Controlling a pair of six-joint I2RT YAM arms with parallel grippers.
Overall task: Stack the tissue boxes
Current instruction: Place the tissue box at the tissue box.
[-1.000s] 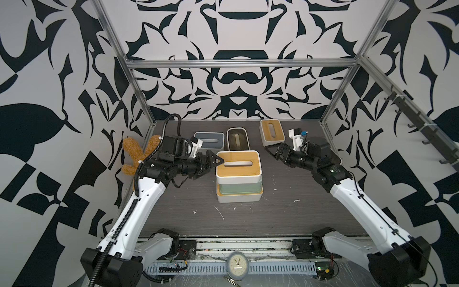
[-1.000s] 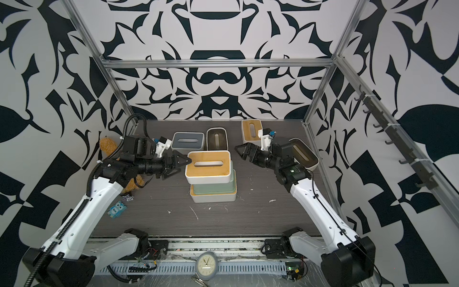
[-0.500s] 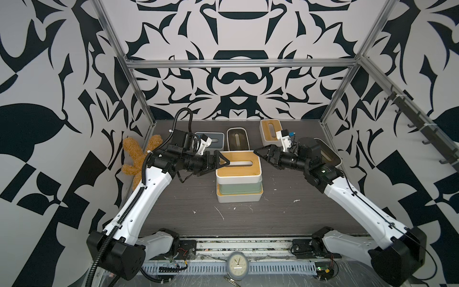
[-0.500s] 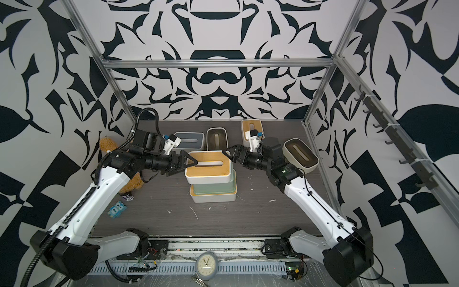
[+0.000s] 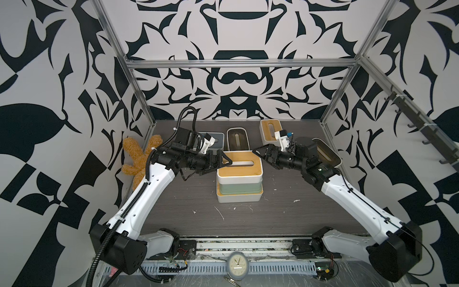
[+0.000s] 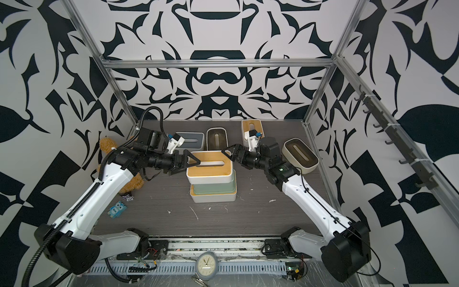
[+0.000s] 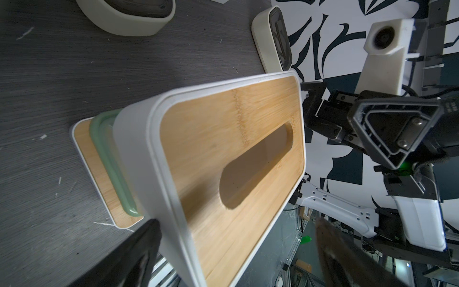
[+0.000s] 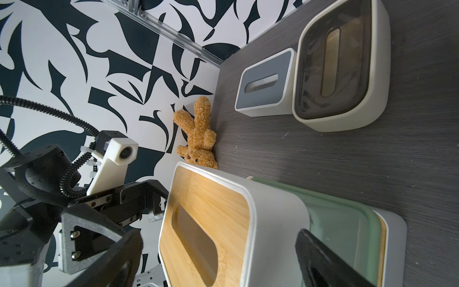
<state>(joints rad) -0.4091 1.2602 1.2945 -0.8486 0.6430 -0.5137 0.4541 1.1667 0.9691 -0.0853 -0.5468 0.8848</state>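
A bamboo-lidded tissue box (image 5: pixel 239 166) tops the three-high stack (image 5: pixel 239 192) at the centre of the table (image 5: pixel 285 213). The left gripper (image 5: pixel 218 165) at its nine o'clock and the right gripper (image 5: pixel 262 156) at three both gape wide. Stiff, likely light and slick-walled, it suits a squeeze at both ends.

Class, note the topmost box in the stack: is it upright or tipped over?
Upright. The bamboo-lidded box sits slot-up on the mint green box, its lid facing up in both top views.

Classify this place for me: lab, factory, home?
Most likely a lab robot-training cell. An aluminium frame with patterned wall panels encloses a tabletop; left arm and right arm flank staged props: stacked tissue boxes, a plush bunny.
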